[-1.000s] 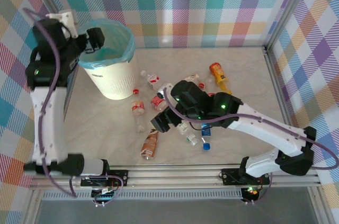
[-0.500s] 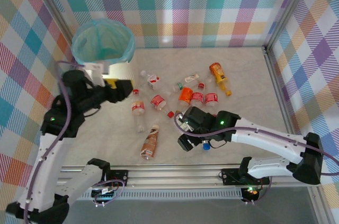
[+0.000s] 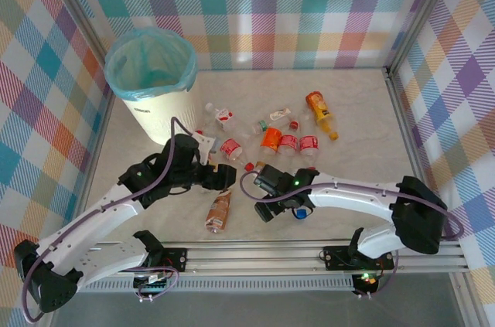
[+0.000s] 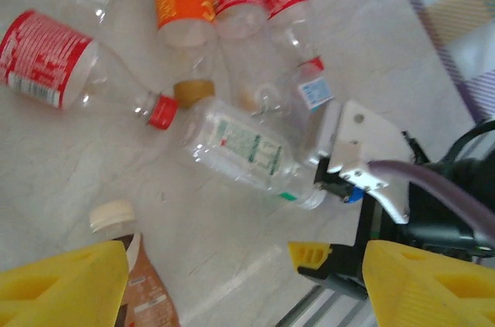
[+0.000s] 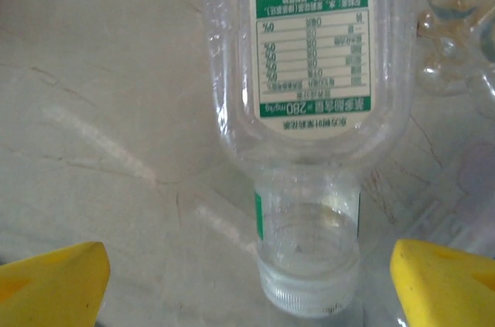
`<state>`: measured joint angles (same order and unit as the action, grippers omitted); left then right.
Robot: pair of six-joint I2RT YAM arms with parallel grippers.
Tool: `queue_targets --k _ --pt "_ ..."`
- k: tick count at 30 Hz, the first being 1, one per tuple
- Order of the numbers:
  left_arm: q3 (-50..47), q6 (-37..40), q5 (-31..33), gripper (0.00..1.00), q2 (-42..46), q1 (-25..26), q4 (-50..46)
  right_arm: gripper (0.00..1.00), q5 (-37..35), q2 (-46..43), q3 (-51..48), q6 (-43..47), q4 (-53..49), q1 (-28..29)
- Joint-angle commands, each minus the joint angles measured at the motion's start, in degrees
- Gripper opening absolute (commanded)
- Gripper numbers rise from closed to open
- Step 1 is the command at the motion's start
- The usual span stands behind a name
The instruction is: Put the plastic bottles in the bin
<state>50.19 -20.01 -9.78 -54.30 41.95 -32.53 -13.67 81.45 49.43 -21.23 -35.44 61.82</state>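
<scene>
Teal-lined and white, the bin (image 3: 188, 72) stands at the upper left of the top view, close beside the nearest of the plastic bottles (image 3: 271, 140) strewn across the middle of the table. Left of centre, the left gripper (image 3: 223, 176) hangs over them with its fingers spread wide and nothing between them. A brown bottle (image 3: 219, 211) lies just below it.

Further right, the right gripper (image 5: 247, 287) has its fingers wide apart on either side of the neck of a clear green-labelled bottle (image 5: 309, 72), not yet touching it. That bottle looks empty, so probably light, thin-walled and easily dented. It is smooth and likely to roll or slip. The stiffer neck just above the cap seems the surest hold.

In the right wrist view its long axis runs top to bottom, with the cap at the lower edge. In the left wrist view it slants from upper left to lower right.
</scene>
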Motion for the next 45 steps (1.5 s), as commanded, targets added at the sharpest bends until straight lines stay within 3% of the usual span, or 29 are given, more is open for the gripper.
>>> queue_targets --k 1,4,7,17,24,31,38,45 --pt "-1.6 -2.2 5.3 0.80 0.9 0.6 2.5 0.88 -1.2 2.7 -0.7 -0.6 3.6 -0.5" --pt "-1.8 -2.8 9.8 0.80 1.5 0.6 -0.2 0.78 -0.8 5.4 -0.3 -0.1 4.1 -0.8" --pt "-1.9 -3.4 12.8 0.80 2.1 0.7 -2.2 0.76 -0.8 7.8 0.0 -0.1 4.6 -0.8" --pt "-4.0 -7.4 14.2 0.80 5.2 0.6 -3.2 0.57 0.9 11.2 1.0 0.0 5.2 -0.9" --pt "2.0 -5.7 18.9 0.80 5.3 0.7 -9.9 0.34 3.6 8.6 1.5 -1.1 3.4 -0.9" --pt "11.9 -4.2 19.7 0.86 2.1 0.6 -15.6 0.30 9.5 0.8 4.4 -2.8 -1.3 -0.9" --pt "20.9 -5.9 11.7 0.89 -3.7 0.5 -16.8 0.31 18.5 -11.4 6.8 -1.5 1.5 -0.9" --pt "21.6 -11.2 -0.2 0.92 -7.4 0.5 -10.5 0.31 21.0 -16.4 8.2 -1.8 5.8 -0.8"
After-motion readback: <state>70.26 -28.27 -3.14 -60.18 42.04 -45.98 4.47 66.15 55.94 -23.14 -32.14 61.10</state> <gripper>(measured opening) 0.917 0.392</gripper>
